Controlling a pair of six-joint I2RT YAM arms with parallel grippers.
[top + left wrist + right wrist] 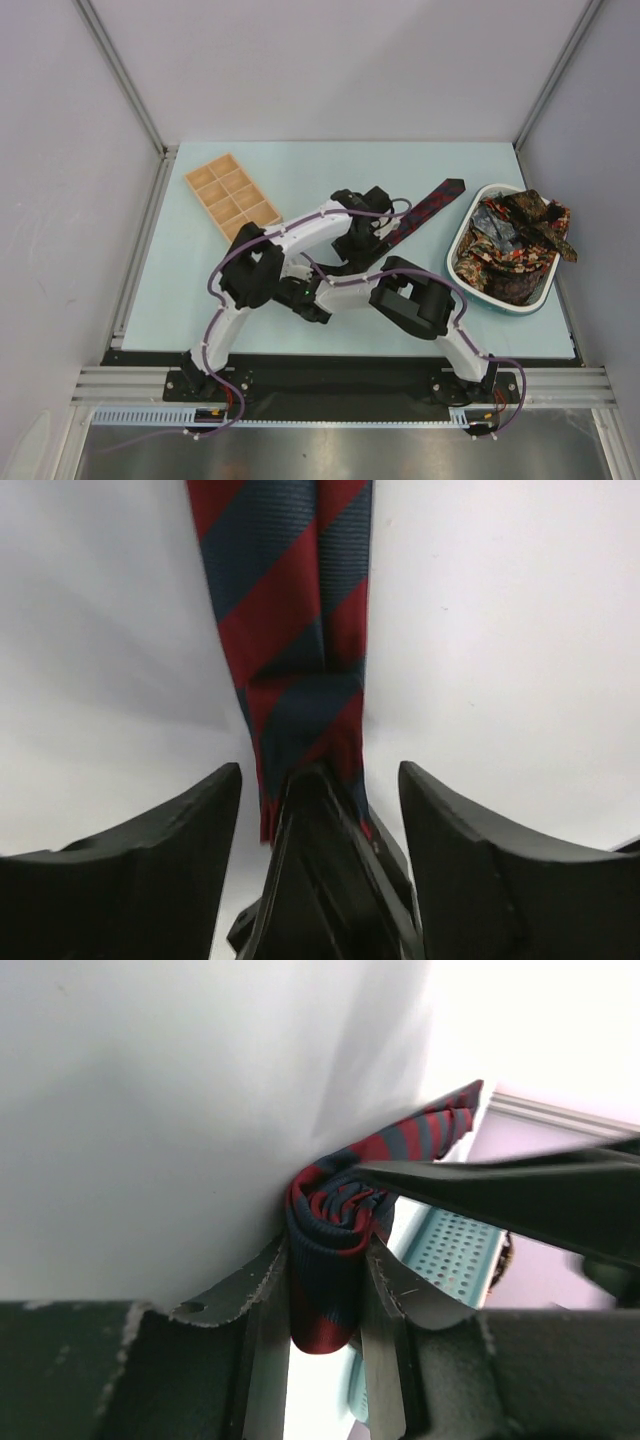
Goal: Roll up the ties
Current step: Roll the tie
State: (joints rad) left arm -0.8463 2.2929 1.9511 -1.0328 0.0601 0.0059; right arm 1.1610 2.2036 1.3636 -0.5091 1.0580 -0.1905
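1. Right gripper (328,1260) is clamping tight on the rolled end of the dark navy fabric necktie with red diagonal stripes (335,1210).
2. Left gripper (320,770) is standing wide, its fingers flanking the necktie's flat strip without pinching it.
3. The unrolled length is lying on the pale blue tabletop (300,165), pointing toward the white-rimmed oval basket (463,238) that is holding the other patterned fabric ties (510,255).

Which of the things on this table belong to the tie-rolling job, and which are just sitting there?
In the job:
navy necktie with red diagonal stripes, partly rolled
right claw, shut on the roll
left claw, open over the tie
heap of patterned fabric ties

Lying about:
tan wooden compartment tray
white oval plastic basket holding the heap
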